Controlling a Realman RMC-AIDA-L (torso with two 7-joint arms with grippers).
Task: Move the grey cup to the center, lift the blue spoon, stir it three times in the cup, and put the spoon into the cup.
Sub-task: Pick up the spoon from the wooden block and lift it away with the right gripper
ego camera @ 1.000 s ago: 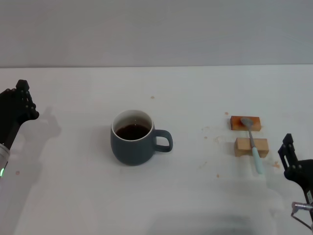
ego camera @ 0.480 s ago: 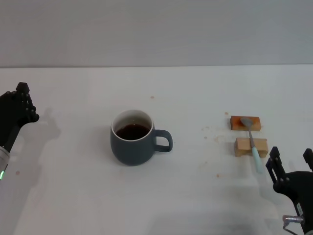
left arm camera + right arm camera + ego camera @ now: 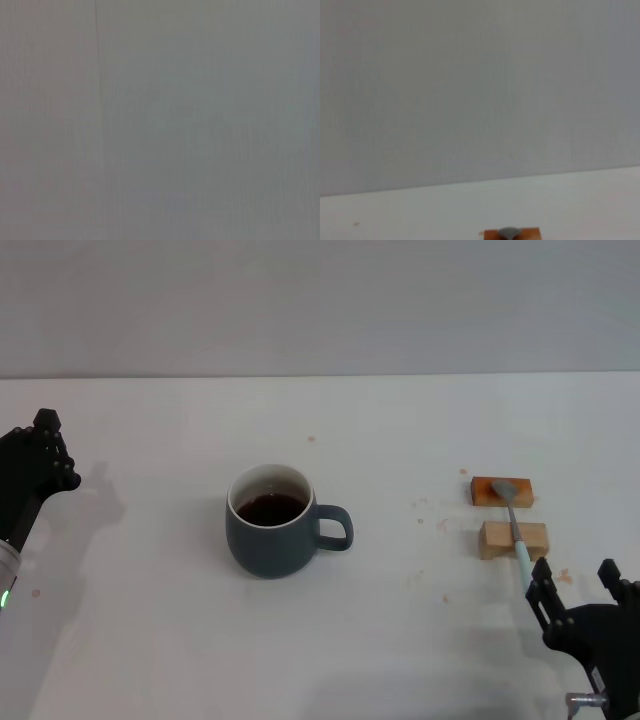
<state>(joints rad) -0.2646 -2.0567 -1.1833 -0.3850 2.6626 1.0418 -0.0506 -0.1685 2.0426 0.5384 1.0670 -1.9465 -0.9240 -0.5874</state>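
The grey cup (image 3: 268,538) stands upright near the table's middle, handle pointing right, with dark liquid inside. To its right, the blue spoon (image 3: 519,543) lies across two wooden blocks, its metal bowl on the far orange block and its pale handle pointing toward me. In the right wrist view only the spoon bowl (image 3: 508,232) on the orange block shows. My right gripper (image 3: 574,577) is open at the table's near right, just right of the handle's tip and holding nothing. My left gripper (image 3: 40,452) sits at the far left edge, away from the cup.
The orange block (image 3: 501,490) and the lighter wooden block (image 3: 513,538) hold the spoon off the white table (image 3: 180,640). Small brown specks dot the table around the blocks. The left wrist view shows only a blank grey surface.
My right gripper has moved left and nearer to me, from right of the blocks to beside the spoon handle's tip. The left arm, cup and spoon have stayed put.
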